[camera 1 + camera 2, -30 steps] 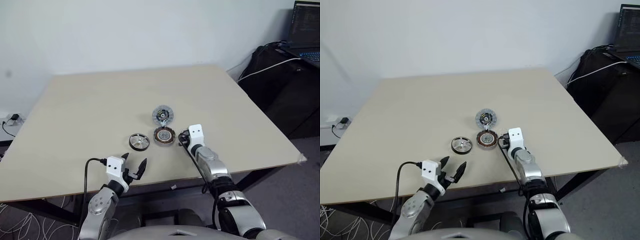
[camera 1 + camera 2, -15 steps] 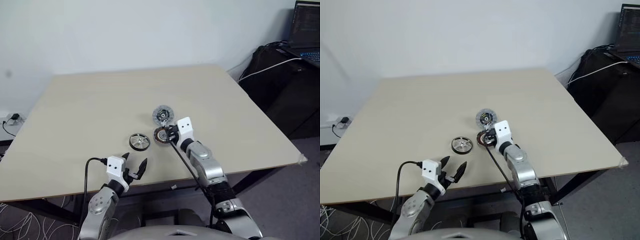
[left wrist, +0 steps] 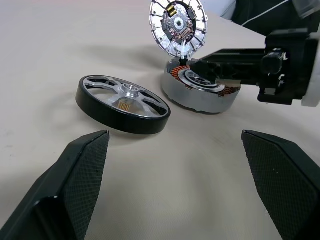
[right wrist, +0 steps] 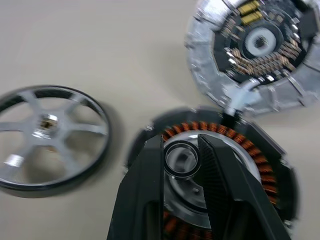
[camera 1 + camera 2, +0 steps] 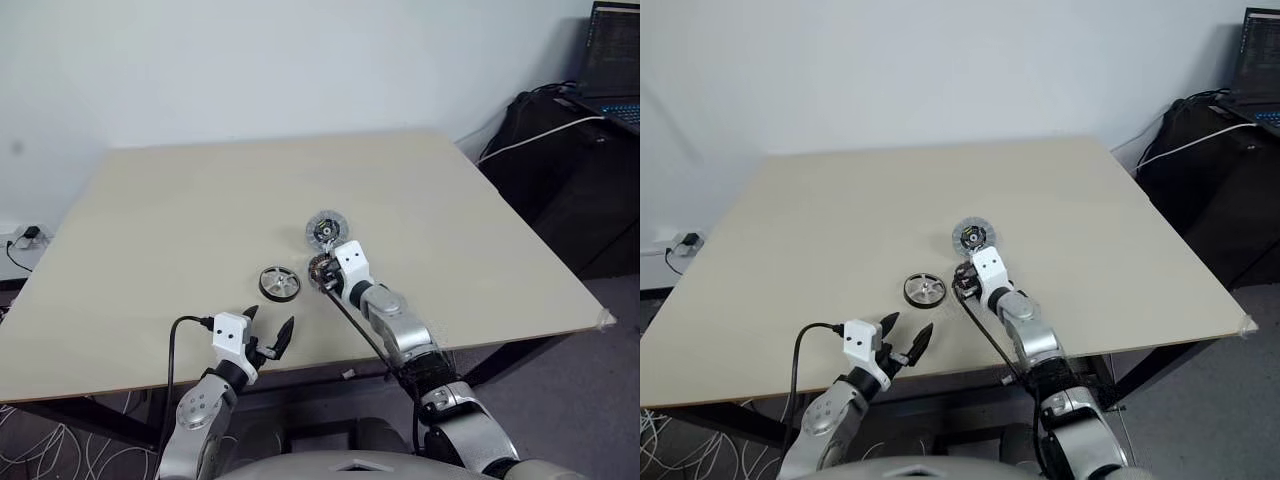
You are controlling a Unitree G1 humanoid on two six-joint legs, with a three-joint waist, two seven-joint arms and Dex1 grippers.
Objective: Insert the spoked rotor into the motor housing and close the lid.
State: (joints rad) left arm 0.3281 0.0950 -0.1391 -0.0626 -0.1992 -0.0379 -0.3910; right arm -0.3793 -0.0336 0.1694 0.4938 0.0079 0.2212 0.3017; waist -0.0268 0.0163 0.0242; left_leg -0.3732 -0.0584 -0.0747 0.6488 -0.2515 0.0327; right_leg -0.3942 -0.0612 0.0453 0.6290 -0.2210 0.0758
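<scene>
A: Head views first. Beige tabletop [image 5: 180, 210]. Spoked rotor [image 5: 279, 282] lies flat near the front middle, apart from the motor housing [image 5: 322, 268], which sits just to its right. Hinged lid [image 5: 327, 229] stands open behind the housing.

B: The arms?

A: Left pincer [image 5: 268, 336] hangs over the front part of the tabletop, fingers spread wide, nothing between them. Right pincer [image 5: 322, 277] reaches in over the housing's top.

B: Left wrist view?

A: Rotor [image 3: 123, 103] flat on its black rim, silver spokes up, clear of both wide-spread fingers [image 3: 80, 172]. Housing [image 3: 201, 94] beyond it, copper windings showing, lid [image 3: 178, 25] tilted upright at its back. Right pincer [image 3: 220, 59] comes in sideways across the housing's open face.

B: Right wrist view?

A: Right pincer's fingers [image 4: 146, 190] are drawn close together, holding a small ring above the housing. Rotor [image 4: 50, 134] beside, untouched. Lid's [image 4: 257, 50] circuit side faces the camera.
</scene>
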